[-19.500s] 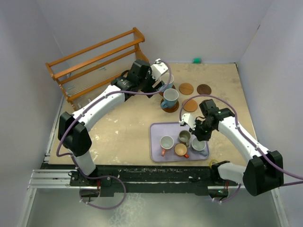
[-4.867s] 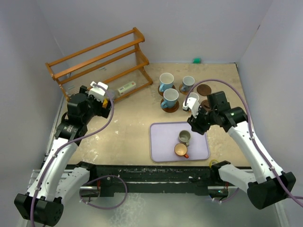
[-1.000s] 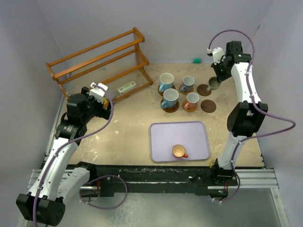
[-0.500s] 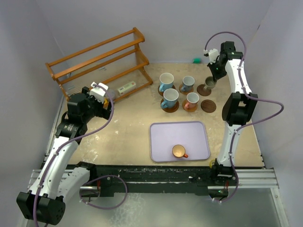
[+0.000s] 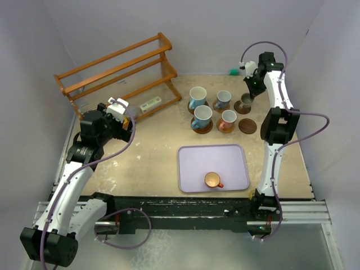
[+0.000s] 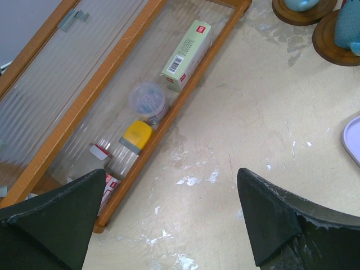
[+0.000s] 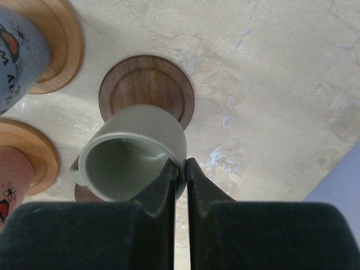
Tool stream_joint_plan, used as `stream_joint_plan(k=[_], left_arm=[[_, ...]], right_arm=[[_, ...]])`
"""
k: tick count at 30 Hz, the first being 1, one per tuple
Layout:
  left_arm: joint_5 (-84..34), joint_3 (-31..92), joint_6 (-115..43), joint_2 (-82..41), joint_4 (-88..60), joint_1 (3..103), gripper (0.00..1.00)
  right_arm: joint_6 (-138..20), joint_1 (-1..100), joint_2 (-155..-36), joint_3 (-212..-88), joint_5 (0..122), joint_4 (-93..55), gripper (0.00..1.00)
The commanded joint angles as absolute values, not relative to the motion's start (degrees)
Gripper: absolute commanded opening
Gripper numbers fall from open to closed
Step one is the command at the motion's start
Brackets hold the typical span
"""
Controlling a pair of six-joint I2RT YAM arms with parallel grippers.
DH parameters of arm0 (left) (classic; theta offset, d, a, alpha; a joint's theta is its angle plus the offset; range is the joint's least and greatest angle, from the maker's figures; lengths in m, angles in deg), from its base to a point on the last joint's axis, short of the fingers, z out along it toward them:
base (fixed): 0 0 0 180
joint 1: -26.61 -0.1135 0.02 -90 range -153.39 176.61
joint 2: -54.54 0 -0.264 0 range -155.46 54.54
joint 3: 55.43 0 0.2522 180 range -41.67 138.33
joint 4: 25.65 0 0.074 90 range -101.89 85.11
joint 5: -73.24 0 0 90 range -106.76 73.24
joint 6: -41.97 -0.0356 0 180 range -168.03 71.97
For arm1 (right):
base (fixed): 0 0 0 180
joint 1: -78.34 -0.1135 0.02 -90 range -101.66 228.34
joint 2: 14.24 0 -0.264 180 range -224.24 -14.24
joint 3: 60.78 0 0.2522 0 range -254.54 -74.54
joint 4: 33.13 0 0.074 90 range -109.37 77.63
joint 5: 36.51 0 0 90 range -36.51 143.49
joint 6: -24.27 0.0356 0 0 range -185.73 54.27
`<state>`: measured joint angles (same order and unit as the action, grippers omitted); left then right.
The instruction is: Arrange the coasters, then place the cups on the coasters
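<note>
Right wrist shows right pincer [image 7: 179, 167] pinching grey-olive cup [image 7: 126, 154].

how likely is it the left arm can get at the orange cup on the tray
Probably yes: the left pincer is open and empty, the orange cup stands alone on the tray, with bare table between and the right arm off at the back.

Beyond the far edge of the tray [image 5: 191, 163]: large white-and-blue cup [image 5: 197, 94], second white-and-blue cup [image 5: 202, 115], smaller white-and-blue cup [image 5: 223, 98] and small pinkish cup [image 5: 228, 118], each upright on its own brown coaster [image 5: 201, 129]. Grey-olive cup [image 7: 132, 152], rim pinched by right gripper [image 7: 179, 169], sits over a dark coaster [image 7: 147, 79]; contact unclear. Bare dark coaster [image 5: 247, 125] beyond the tray's far right corner. Orange cup [image 5: 212, 180] upright on the tray.
</note>
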<state>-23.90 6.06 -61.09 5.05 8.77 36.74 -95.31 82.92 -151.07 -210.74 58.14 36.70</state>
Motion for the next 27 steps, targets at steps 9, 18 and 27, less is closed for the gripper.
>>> stream_joint_plan(k=[9,18,27], left_arm=[[-25.2,6.7,-61.6,4.9,6.7,36.0,0.95],[-25.3,6.6,-61.8,4.7,6.7,35.8,0.96],[-25.3,6.6,-61.9,4.8,6.7,35.7,0.95]], right_arm=[[-95.9,83.0,-154.4,-216.2,61.6,37.7,0.00],[-96.2,83.1,-156.2,-216.7,62.1,37.1,0.00],[-96.6,83.1,-157.0,-216.5,62.0,37.0,0.00]])
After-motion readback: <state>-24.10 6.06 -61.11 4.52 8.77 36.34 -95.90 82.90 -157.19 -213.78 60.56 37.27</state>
